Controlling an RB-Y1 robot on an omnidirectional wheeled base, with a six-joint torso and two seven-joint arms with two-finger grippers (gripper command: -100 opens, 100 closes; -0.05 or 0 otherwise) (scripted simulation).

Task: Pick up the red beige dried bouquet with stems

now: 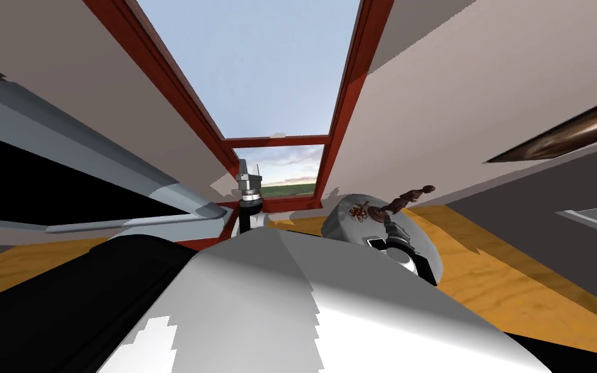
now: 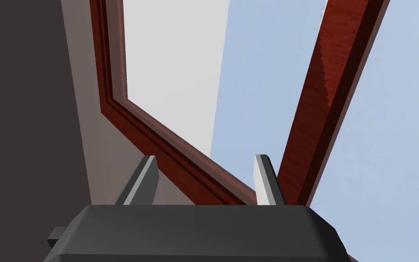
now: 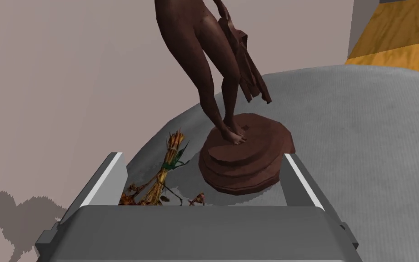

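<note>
The statue (image 3: 245,157) is dark brown, smooth with a dull sheen. Under it the grey surface (image 3: 367,136) looks matt and finely ribbed. Beside its base the bouquet (image 3: 165,175) shows rough, straw-like stems.

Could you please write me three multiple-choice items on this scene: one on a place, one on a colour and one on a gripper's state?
1. Where does the dried bouquet lie?
A. on the grey table, beside the base of the statue
B. on the wooden floor
C. on the window frame

2. What colour is the statue?
A. white
B. dark brown
C. blue

3. How do the fingers of the right gripper stand?
A. shut on the bouquet
B. shut on the statue
C. open

Answers:
1 A: the right wrist view shows it lying on the table next to the base.
2 B: figure and base are both dark brown.
3 C: the fingers stand wide apart, pressing nothing.
</note>
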